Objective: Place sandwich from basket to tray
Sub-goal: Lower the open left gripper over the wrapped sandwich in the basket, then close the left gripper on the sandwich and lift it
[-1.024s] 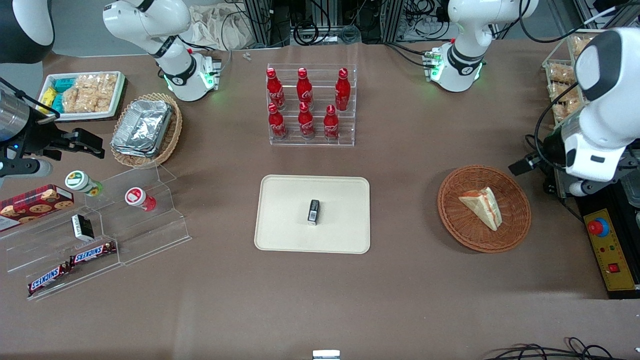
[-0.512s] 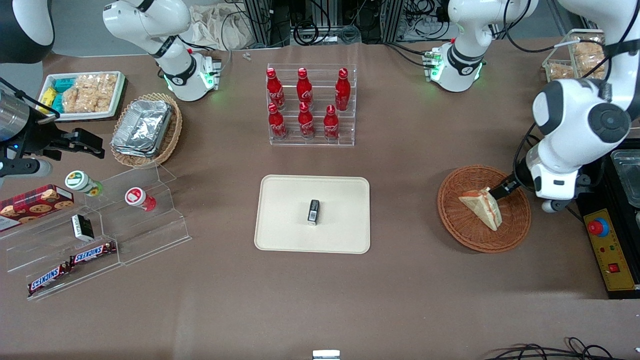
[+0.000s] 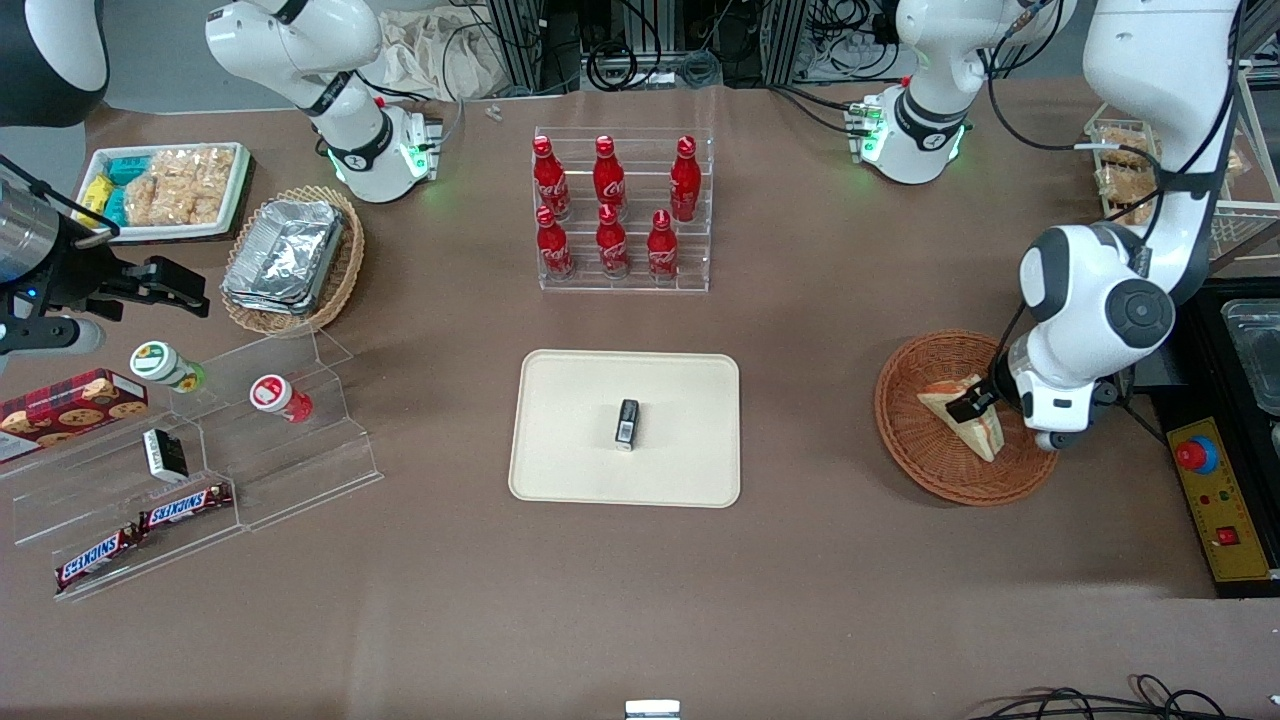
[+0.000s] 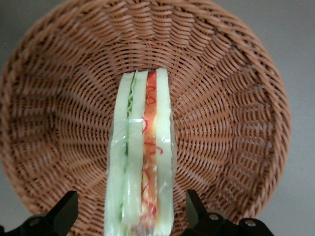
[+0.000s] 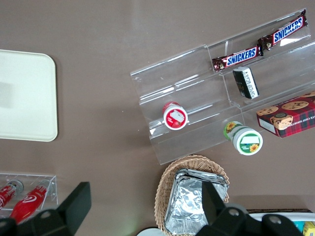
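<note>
In the front view the sandwich lies in the round brown basket near the working arm's end of the tabletop, its long axis running from the basket's middle toward the rim nearest the camera. The gripper sits low over the wedge's thick end. The cream tray, at the table's middle and well apart from the basket, already carries a small dark box. A second ago the arm was off at the table's edge, clear of the basket; half a second ago its fingers only reached the sandwich's thick end from the side. Sandwich, basket and tray have not moved.

In the left wrist view the sandwich stands on edge, its red and green filling facing the camera, and its long axis runs straight between the two fingertips. The jaws stand apart, one on each bread face, not yet touching. Closing across the faces looks like the next move, probably after a little more descent.
</note>
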Tool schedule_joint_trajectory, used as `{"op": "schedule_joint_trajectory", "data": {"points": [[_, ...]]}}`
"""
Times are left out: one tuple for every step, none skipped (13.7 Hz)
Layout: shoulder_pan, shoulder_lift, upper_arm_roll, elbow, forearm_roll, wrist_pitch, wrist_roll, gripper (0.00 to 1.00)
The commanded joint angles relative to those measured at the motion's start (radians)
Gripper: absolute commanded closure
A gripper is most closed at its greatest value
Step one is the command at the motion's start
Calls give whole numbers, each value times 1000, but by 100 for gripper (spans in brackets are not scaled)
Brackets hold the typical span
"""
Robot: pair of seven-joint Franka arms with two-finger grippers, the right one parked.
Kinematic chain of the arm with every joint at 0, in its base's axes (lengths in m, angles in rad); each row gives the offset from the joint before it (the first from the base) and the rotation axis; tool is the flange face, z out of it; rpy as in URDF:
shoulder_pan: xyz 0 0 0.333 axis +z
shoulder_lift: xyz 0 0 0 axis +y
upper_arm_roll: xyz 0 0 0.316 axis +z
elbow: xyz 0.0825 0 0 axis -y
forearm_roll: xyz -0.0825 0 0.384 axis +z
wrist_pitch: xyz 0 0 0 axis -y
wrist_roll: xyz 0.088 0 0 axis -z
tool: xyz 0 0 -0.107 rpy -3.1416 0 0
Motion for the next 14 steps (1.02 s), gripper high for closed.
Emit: {"op": "schedule_joint_trajectory", "data": {"points": [[2,33,-1,-7,-3,56,-22,17],[2,40,-1,-7,0,66,-22,52],[2,41,-1,-7,3,66,-22,93],[3,43,-1,-6,5,66,-17,100],[3,40,-1,-4,5,66,-17,100],[3,31,-1,-1,5,61,-16,100],[3,3,-1,5,5,49,-11,100],[3,-29,-1,16,5,17,-3,100],[3,-60,-1,46,5,-50,4,100],[2,-75,-3,92,5,-142,12,100],[0,-87,-6,145,6,-240,17,100],[-3,-97,-10,199,5,-323,24,100],[-6,-103,-12,245,0,-388,38,100],[-9,-111,-14,290,-4,-452,58,100]]}}
